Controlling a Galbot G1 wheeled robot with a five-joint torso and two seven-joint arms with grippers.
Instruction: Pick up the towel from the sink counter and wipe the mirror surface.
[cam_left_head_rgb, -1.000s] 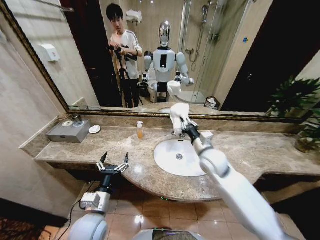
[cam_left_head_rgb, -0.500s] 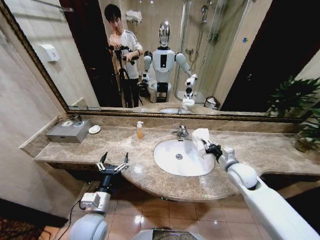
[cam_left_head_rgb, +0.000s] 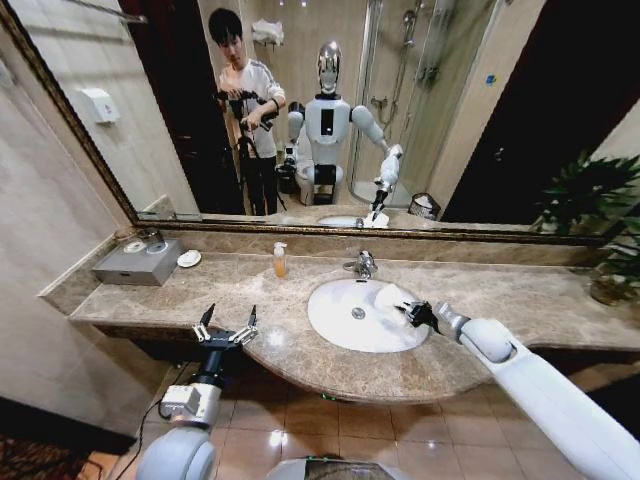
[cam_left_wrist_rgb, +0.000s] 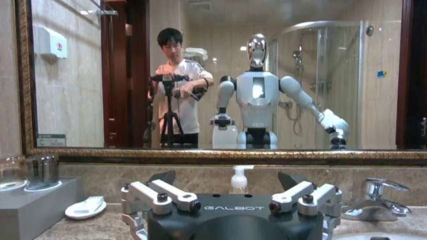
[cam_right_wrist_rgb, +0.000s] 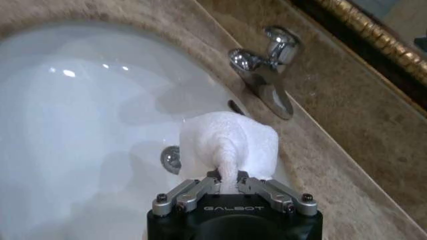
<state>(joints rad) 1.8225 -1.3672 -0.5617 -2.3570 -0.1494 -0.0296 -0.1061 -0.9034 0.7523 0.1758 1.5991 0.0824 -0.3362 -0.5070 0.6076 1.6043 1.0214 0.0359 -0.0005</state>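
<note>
1. The right pincer (cam_left_head_rgb: 415, 312) is shut tight on the towel (cam_left_head_rgb: 396, 299). It holds the towel low over the white basin (cam_left_head_rgb: 345, 322), on the side away from the soap bottle (cam_left_head_rgb: 279, 260).
2. In the right wrist view the two fingers (cam_right_wrist_rgb: 197, 189) pinch a gathered bit of the towel (cam_right_wrist_rgb: 230, 145). The rest bunches out in a soft white lump in front of them. The chrome faucet (cam_right_wrist_rgb: 267, 65) is just past it, on the brown marble worktop (cam_right_wrist_rgb: 327, 165).
3. The left pincer (cam_left_head_rgb: 225, 331) hangs by the front edge of the worktop (cam_left_head_rgb: 250, 300), well away from the basin. Its fingers (cam_left_wrist_rgb: 167, 195) are spread wide and hold nothing.
4. The towel is off the worktop, so the picking-up part looks done.
5. The towel is not on the mirror (cam_left_head_rgb: 400, 110) now. It is down by the basin, and the glass is up behind the faucet (cam_left_head_rgb: 362, 264). I cannot tell from here if the glass has been wiped at all.
6. If wiping is left, the right arm has to lift the towel up and over the faucet to reach the glass.
7. The word "GALBOT" is printed on the right pincer (cam_right_wrist_rgb: 229, 187), and on the left pincer (cam_left_wrist_rgb: 233, 200) too.
8. The soap bottle has no words I can read. A grey box (cam_left_head_rgb: 137, 262) sits at the far end of the worktop with cups on it. A little white dish (cam_left_head_rgb: 188, 258) lies beside it.
</note>
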